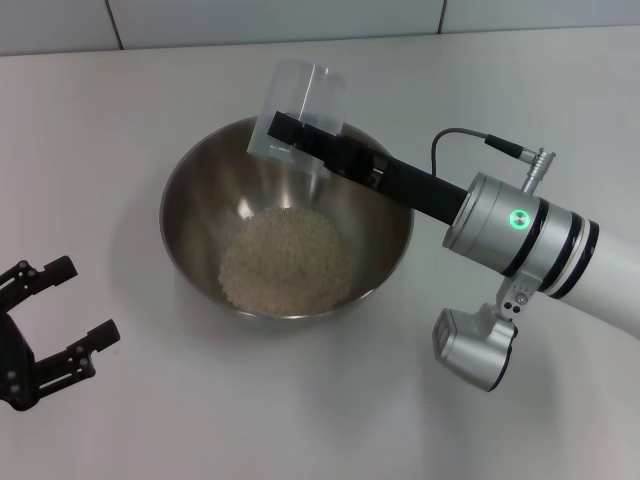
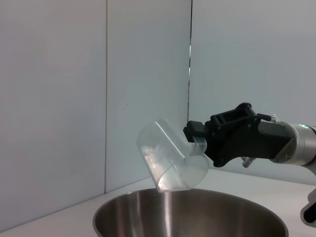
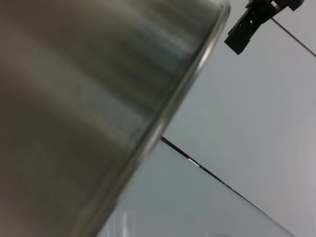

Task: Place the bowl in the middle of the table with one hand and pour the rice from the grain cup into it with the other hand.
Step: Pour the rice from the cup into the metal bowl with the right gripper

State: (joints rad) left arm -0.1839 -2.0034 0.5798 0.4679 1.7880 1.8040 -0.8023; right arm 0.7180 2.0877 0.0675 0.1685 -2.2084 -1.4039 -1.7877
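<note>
Clear plastic grain cup (image 1: 297,108) clamped in right gripper (image 1: 300,135), long axis tilted, mouth down over one steel bowl (image 1: 190,195) mid-table (image 1: 120,110), one rice (image 1: 286,260) heap inside, left gripper (image 1: 45,325) spread wide, near left.

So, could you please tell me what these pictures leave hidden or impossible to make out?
- Head view: the right gripper covers part of the tilted grain cup, so any rice left inside is unclear.
- Left wrist view: the bowl is cut off by the picture's edge, hiding its rice.
- Right wrist view: of the bowl, only the blurred wall and rim show.
- Head view: the left gripper is partly cut off by the edge.
</note>
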